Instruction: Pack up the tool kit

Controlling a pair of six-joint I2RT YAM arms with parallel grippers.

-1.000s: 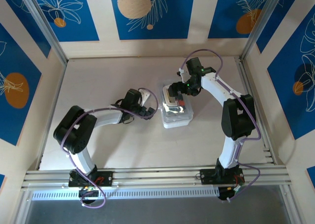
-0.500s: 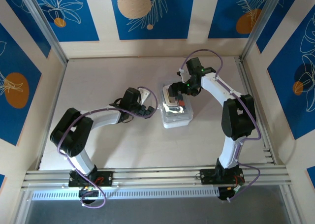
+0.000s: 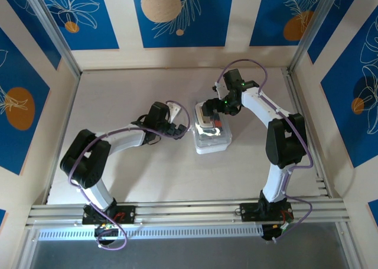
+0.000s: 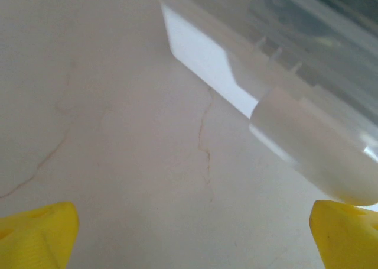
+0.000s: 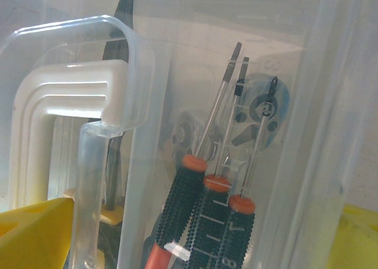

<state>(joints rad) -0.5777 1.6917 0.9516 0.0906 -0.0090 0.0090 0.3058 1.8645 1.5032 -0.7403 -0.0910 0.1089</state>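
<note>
Pale table (image 3: 118,91), blue-panelled walls (image 3: 177,15). Left gripper (image 4: 195,233), fingers spread and empty, is just beside the case (image 4: 307,62). Right gripper (image 5: 198,230) straddles the case's far end, and whether it grips is unclear. Screwdrivers (image 5: 207,210) lie inside. Probable step: closing the case. Next: steady it, press evenly, and mind the raised handle (image 5: 88,103).

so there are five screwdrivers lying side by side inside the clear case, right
Not five. The right wrist view shows three screwdrivers, with black ribbed handles and orange-red collars. As you said, they lie side by side inside the clear case.
</note>
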